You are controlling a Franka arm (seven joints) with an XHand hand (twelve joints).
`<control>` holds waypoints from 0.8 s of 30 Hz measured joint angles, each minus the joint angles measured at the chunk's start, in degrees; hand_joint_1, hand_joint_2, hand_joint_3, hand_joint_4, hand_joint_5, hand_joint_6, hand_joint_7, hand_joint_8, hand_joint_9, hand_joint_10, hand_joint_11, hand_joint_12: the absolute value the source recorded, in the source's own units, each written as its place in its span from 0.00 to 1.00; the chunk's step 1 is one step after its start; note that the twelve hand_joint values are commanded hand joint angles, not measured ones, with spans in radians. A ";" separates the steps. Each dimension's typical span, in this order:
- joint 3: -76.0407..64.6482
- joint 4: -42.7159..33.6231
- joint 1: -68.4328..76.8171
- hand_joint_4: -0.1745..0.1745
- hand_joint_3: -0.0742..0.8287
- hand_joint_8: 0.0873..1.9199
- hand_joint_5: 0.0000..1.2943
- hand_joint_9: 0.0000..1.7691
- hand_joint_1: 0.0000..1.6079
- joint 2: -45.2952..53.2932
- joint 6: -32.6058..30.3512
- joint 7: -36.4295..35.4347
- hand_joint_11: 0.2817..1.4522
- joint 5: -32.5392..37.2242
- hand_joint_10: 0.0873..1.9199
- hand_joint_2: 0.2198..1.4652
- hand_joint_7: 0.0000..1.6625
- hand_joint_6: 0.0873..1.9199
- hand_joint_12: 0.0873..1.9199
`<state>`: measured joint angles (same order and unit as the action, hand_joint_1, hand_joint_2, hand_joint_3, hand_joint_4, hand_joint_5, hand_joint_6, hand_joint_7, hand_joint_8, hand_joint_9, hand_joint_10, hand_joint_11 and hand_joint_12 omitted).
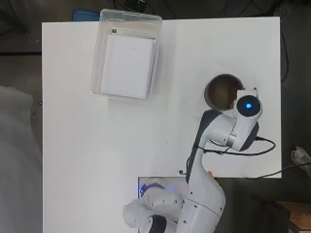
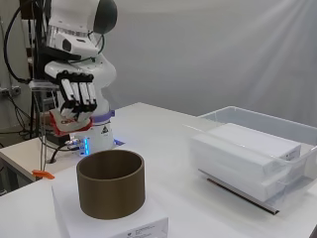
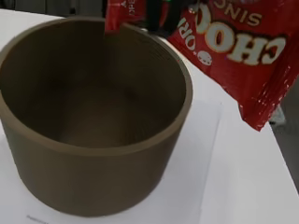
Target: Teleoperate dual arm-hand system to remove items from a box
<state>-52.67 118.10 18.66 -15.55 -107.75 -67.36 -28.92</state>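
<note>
A red snack packet (image 2: 63,122) with white print hangs from my hand (image 2: 75,94), whose fingers are curled round it. The hand hovers above and behind the brown round container (image 2: 111,183), which stands on a flat white box (image 2: 119,223). In the wrist view the packet (image 3: 233,51) dangles over the far rim of the container (image 3: 93,116), whose inside looks bare. In the overhead view the arm hides the hand and packet; the container (image 1: 222,92) shows at the right. A clear plastic box (image 1: 126,53) at the back left holds stacked white boxes (image 1: 125,67).
In the side view the clear box (image 2: 262,124) with the white boxes (image 2: 245,148) sits at the right. An orange object (image 2: 43,174) lies on the table edge near the arm's base. A black cable (image 1: 257,150) loops at the right edge.
</note>
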 joint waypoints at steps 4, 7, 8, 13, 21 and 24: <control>-18.28 -2.71 30.87 0.23 0.08 0.45 0.70 0.56 0.81 -6.27 -1.33 -4.65 0.38 2.39 0.64 0.74 0.55 0.60 0.89; -21.49 -6.09 47.28 0.58 0.08 0.53 0.73 0.58 0.76 -9.31 -0.40 -5.59 0.46 2.80 0.78 0.74 0.56 0.56 0.94; -21.90 -7.08 49.44 0.63 0.08 0.54 0.73 0.59 0.75 -10.25 0.03 -5.24 0.50 1.32 0.85 0.74 0.56 0.55 0.96; -35.28 -13.03 55.54 0.97 0.08 0.84 0.74 0.69 0.79 -15.54 1.92 -2.88 0.68 -8.28 1.00 0.74 0.57 0.73 1.00; -51.03 -17.85 58.59 1.00 0.08 1.00 0.72 0.76 0.81 -19.08 3.20 -0.30 0.77 -16.31 1.00 0.74 0.66 0.93 1.00; -50.78 -17.24 58.24 1.00 0.08 1.00 0.73 0.75 0.80 -19.03 3.41 -0.24 0.77 -17.67 1.00 0.73 0.66 0.87 1.00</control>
<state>-103.45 100.86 76.91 -34.58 -104.34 -67.60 -46.60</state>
